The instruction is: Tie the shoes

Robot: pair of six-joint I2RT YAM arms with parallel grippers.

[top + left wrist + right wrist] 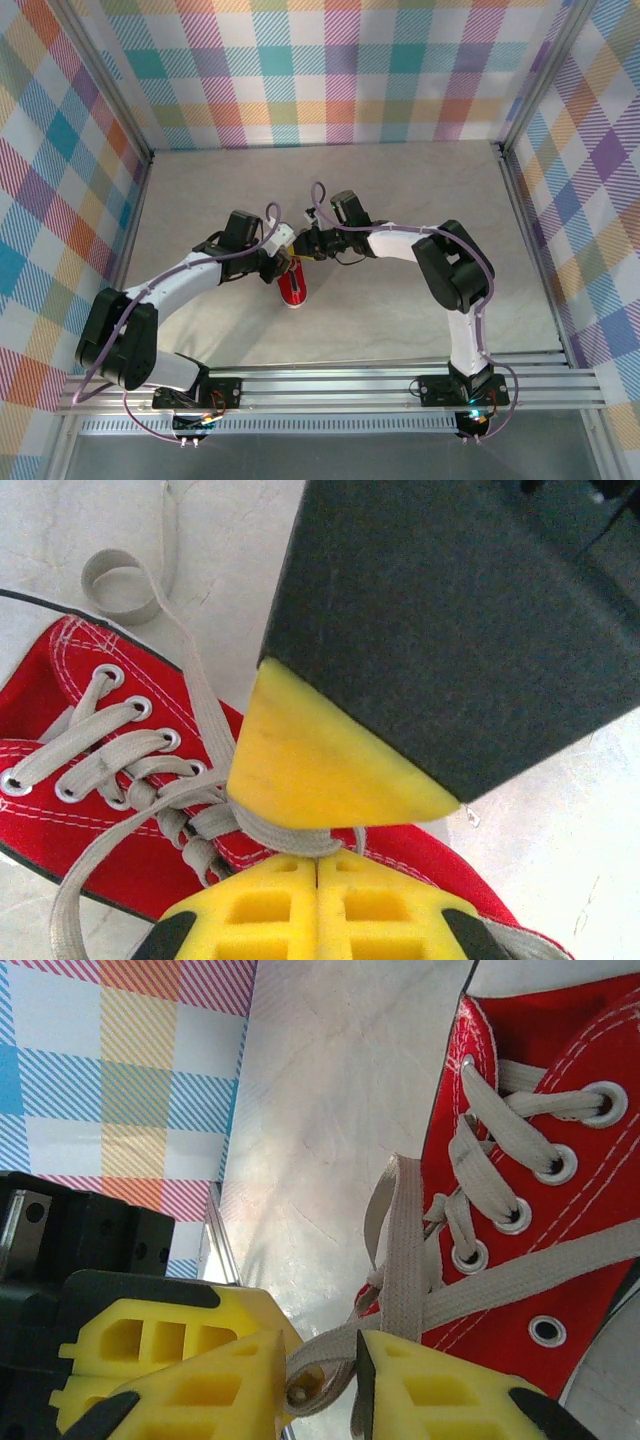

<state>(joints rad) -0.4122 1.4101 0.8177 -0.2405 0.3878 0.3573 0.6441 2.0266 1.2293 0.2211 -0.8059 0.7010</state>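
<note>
The red shoe lies on the table between both arms, heel toward the near edge. In the left wrist view its red canvas and grey laces are at lower left. My left gripper is shut, its tips pinching a lace band that wraps round a yellow finger of the right gripper just above. In the right wrist view the shoe fills the right side. My right gripper stands slightly open, a loose loop of lace lying in the gap. Both grippers meet over the shoe's toe end.
Checkered walls close in the pale table at the back and both sides. A metal rail runs along the near edge. The left gripper's yellow finger and black body crowd in beside the right jaws.
</note>
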